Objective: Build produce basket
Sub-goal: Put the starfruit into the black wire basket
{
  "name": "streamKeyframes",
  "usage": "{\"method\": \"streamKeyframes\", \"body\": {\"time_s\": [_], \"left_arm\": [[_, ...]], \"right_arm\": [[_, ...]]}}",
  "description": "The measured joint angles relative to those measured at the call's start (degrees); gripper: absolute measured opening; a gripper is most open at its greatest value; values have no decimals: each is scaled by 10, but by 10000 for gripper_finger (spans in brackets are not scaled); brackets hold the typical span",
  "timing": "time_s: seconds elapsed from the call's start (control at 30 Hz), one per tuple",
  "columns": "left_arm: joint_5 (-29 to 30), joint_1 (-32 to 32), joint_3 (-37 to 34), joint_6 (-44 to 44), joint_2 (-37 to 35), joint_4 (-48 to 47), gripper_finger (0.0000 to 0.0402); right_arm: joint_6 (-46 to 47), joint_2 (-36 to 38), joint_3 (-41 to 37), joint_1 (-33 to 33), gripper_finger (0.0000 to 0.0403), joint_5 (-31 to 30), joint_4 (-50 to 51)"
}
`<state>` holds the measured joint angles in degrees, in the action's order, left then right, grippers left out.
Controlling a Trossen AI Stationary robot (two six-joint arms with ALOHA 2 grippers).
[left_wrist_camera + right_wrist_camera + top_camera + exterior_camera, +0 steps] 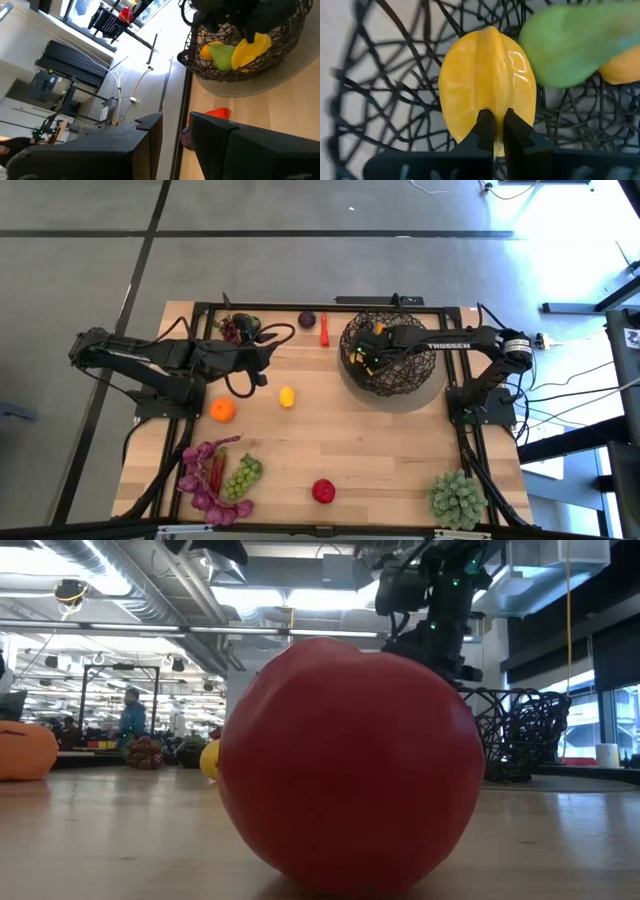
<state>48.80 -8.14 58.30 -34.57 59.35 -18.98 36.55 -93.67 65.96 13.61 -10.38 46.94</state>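
My right gripper (495,131) reaches down inside the dark wire basket (388,356) at the far right of the table (380,450), its fingers pinched nearly together on the ridge of a yellow star-shaped fruit (487,87) that lies beside a green fruit (575,42). My left gripper (175,132) hovers over the far left of the table, partly open and holding nothing. An orange (222,410), a lemon (287,396), green grapes (243,476) and a red apple (323,491) lie loose on the table.
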Motion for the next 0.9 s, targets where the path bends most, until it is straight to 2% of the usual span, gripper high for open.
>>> {"method": "streamKeyframes", "body": {"time_s": [0.17, 0.73, 0.9], "left_arm": [[-3, 3, 0, 0, 0, 0, 88], [-4, 3, 0, 1, 0, 0, 88], [-4, 3, 0, 1, 0, 0, 88]], "right_arm": [[-22, 0, -8, 6, 25, 29, -3], [-24, 0, -8, 5, 136, 31, -29], [-23, 0, 4, 6, 154, 31, -20]]}}
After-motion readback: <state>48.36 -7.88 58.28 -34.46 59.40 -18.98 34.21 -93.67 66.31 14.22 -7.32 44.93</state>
